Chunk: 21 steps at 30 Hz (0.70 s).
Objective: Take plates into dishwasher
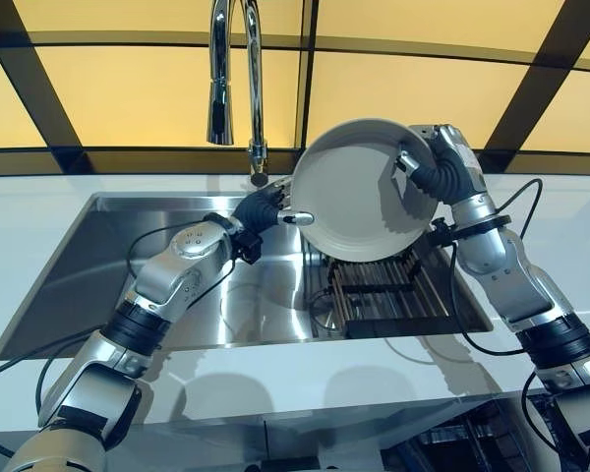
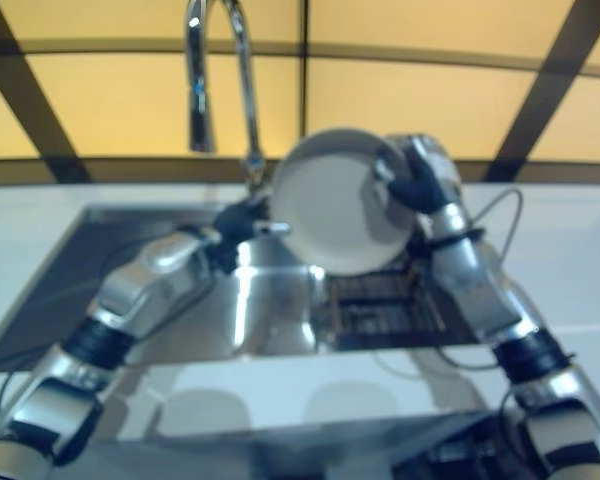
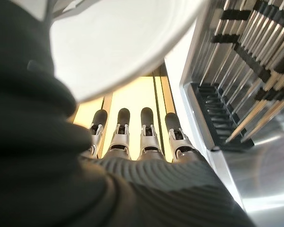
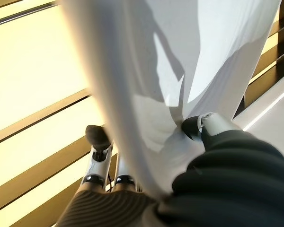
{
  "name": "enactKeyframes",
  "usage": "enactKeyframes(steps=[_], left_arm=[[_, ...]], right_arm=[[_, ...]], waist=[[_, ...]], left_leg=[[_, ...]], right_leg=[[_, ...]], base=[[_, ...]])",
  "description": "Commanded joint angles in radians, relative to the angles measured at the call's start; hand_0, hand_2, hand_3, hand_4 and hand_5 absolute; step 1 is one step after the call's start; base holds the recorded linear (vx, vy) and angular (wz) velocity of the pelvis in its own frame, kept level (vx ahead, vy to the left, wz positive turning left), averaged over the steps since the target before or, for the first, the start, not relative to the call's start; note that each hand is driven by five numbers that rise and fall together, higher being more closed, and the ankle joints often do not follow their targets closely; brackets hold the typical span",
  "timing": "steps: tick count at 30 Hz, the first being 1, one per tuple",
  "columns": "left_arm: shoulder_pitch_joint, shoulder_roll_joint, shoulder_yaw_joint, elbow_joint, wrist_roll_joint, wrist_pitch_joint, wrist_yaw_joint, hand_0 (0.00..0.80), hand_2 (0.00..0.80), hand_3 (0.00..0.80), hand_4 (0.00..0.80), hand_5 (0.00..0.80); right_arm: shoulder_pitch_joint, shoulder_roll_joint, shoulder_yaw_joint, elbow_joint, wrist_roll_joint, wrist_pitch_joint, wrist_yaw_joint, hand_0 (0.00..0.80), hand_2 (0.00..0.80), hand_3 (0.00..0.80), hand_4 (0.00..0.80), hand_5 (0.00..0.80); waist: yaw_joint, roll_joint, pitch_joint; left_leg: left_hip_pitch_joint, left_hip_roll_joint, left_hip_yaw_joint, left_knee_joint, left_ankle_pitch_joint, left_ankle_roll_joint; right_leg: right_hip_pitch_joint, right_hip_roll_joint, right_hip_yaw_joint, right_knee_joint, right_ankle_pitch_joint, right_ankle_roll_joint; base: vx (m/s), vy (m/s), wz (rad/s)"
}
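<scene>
Pinching the white plate (image 1: 359, 187) at its upper right rim, the right hand (image 1: 442, 167) holds it tilted above the dark rack (image 1: 383, 290) in the sink (image 1: 98, 265). The left hand (image 1: 265, 208), fingers (image 3: 146, 125) straight, touches the plate's lower left edge.

Right hand (image 1: 442, 167) raised, fingers pinched shut; left hand (image 1: 265, 208) extended (fingers straight)

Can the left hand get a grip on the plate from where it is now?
Probably yes. The left hand is already at the plate rim with straight fingers, nothing between. The right hand grips the opposite edge, above the rack.
</scene>
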Motion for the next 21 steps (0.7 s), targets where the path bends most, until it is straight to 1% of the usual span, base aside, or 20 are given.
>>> enactKeyframes(steps=[1,11,16,21], left_arm=[[-0.138,-0.053,-0.057,0.079,0.003,-0.013,-0.016,0.0,0.0,0.0,0.0,0.0],[-0.134,-0.076,-0.069,0.06,-0.045,0.024,-0.027,0.0,0.0,0.0,0.0,0.0],[-0.127,-0.084,-0.071,0.058,-0.047,0.021,-0.022,0.0,0.0,0.0,0.0,0.0],[-0.117,-0.086,-0.068,0.046,-0.052,0.02,-0.018,0.0,0.0,0.0,0.0,0.0]], right_arm=[[-0.148,-0.008,-0.009,-0.04,0.04,-0.037,-0.015,0.8,0.8,0.8,0.8,0.8],[-0.164,0.015,0.01,-0.048,0.046,-0.041,-0.018,0.8,0.8,0.8,0.8,0.8],[-0.173,0.02,0.019,-0.06,0.048,-0.03,-0.011,0.8,0.8,0.8,0.8,0.8],[-0.165,0.024,0.017,-0.067,0.051,-0.034,-0.005,0.8,0.8,0.8,0.8,0.8]], waist=[[0.016,0.052,-0.037],[0.016,0.053,-0.034],[0.018,0.053,-0.034],[0.02,0.051,-0.032]], left_leg=[[0.048,-0.015,0.028,0.004,-0.114,-0.006],[0.049,-0.013,0.031,0.004,-0.115,-0.005],[0.048,-0.014,0.03,0.004,-0.115,-0.004],[0.049,-0.013,0.027,0.004,-0.116,-0.004]], right_leg=[[-0.009,0.071,-0.015,0.015,-0.025,0.026],[-0.008,0.072,-0.013,0.014,-0.025,0.024],[-0.008,0.072,-0.012,0.013,-0.026,0.023],[-0.007,0.072,-0.014,0.012,-0.026,0.023]], base=[[0.0,0.0,0.0],[0.0,0.0,0.0],[0.0,0.0,0.0],[0.0,0.0,0.0]])
